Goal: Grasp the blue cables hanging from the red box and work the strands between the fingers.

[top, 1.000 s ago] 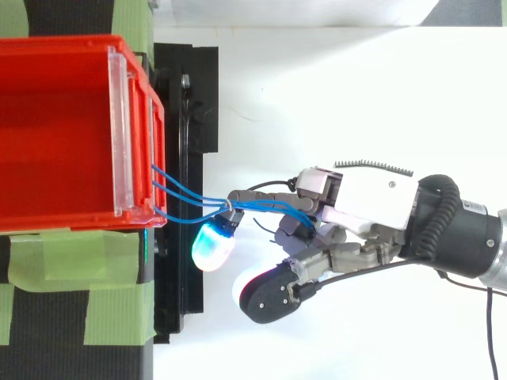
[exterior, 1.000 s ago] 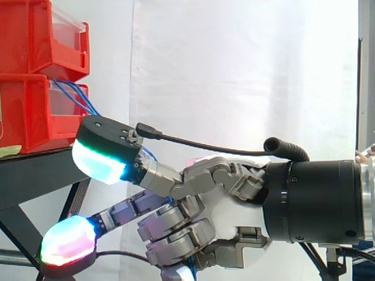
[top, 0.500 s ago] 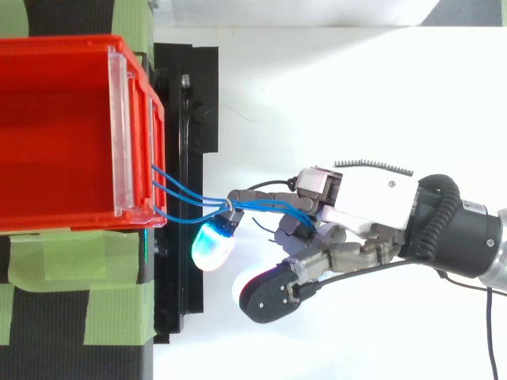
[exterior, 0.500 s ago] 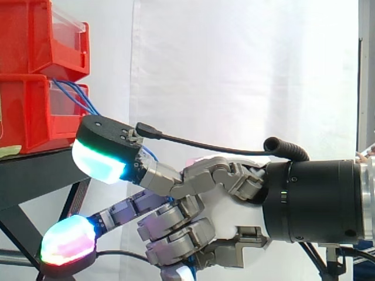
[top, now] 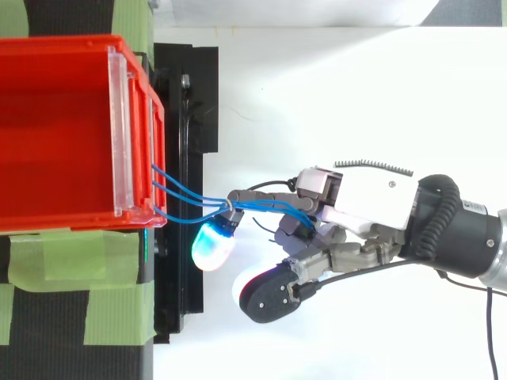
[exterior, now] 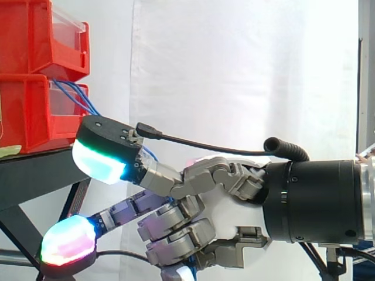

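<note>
Fingers (top: 337,255) of the hand (top: 368,202) are curling around the blue cables (top: 190,202), so the hand is clamping on them. The cables are coming out of the front of the lower red box (exterior: 35,111). From above, they are spreading apart at the box and bunching together on their way to the hand. Then they are slipping in between the bent fingers. One long finger is reaching out toward the box, and its pad (top: 212,245) is glowing blue-green just beside the bunch of cables. Another pad (exterior: 67,240) is glowing pink and green lower down, beside the leg of the black stand (exterior: 35,172). The lower red box is sitting on that stand, and a second red box (exterior: 41,35) is sitting on top of it. Green tape (top: 71,261) is lying on the stand. A white curtain (exterior: 234,76) is hanging behind.
</note>
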